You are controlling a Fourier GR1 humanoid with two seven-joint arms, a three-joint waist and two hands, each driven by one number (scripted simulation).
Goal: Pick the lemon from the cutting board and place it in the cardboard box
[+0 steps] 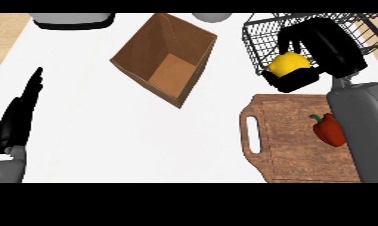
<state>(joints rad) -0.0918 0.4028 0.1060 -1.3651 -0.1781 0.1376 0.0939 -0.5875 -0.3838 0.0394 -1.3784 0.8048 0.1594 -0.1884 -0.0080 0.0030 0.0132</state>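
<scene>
My right hand [325, 50] is curled round the yellow lemon [288, 64], holding it above the counter just past the far edge of the wooden cutting board [288, 140], in front of a wire basket. The open cardboard box [166, 57] stands to the left of the lemon, at the counter's far middle, tilted with its brown inside showing. My left hand [18, 115] rests at the left edge with fingers straight, pointing away from me.
A red bell pepper [329, 129] lies on the board beside my right forearm. A black wire basket [258, 35] stands at the far right behind the lemon. A grey and black appliance [74, 20] and a grey round object [212, 17] sit along the far edge.
</scene>
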